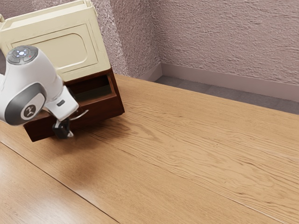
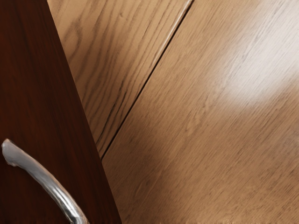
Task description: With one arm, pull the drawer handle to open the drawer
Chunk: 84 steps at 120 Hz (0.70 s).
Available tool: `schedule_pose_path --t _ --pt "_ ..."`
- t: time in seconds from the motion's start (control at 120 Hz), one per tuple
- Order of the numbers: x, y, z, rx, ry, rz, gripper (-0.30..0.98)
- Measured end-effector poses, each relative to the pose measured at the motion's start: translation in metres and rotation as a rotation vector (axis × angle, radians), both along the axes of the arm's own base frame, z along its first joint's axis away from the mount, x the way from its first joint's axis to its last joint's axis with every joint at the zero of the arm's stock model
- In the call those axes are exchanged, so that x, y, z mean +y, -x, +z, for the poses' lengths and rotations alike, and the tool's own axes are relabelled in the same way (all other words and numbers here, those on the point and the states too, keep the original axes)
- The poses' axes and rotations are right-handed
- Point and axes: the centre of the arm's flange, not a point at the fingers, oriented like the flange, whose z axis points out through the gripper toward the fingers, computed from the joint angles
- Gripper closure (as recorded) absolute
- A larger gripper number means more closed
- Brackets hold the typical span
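The black gripper (image 1: pixel 64 130) is low in front of the dark reddish-brown drawer (image 1: pixel 98 112), close to its curved silver handle (image 1: pixel 81 115). Part of the handle is hidden behind the hand, so contact with it is unclear. A gap into the drawer's inside shows above its front panel, so the drawer stands partly open. In the wrist view, the shiny handle (image 2: pixel 45 181) curves across the dark drawer front (image 2: pixel 35 88) and runs out at the lower edge.
A cream cabinet body (image 1: pixel 56 49) with a framed panel sits above the drawer. The wooden table (image 1: pixel 187 154) extends toward the exterior view's right. Behind it rises a rough pinkish wall (image 1: pixel 224 37).
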Motion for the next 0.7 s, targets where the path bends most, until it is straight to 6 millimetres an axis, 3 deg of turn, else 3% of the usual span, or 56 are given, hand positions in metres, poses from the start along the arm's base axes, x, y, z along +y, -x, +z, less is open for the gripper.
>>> schedule_pose_path --t 0.117,0.2,0.283,0.375,0.5,0.7 --pt "0.000 0.010 0.028 -0.041 0.003 0.007 0.02" --pt "0.004 0.010 0.063 -0.078 0.015 0.032 0.01" --pt "-0.012 -0.006 0.106 -0.112 0.046 0.031 0.01" --pt "-0.007 -0.015 0.145 -0.113 0.123 0.096 0.01" --pt "-0.008 -0.009 0.154 -0.036 0.215 0.187 0.00" --pt "-0.008 -0.009 0.132 0.109 0.264 0.242 0.00"
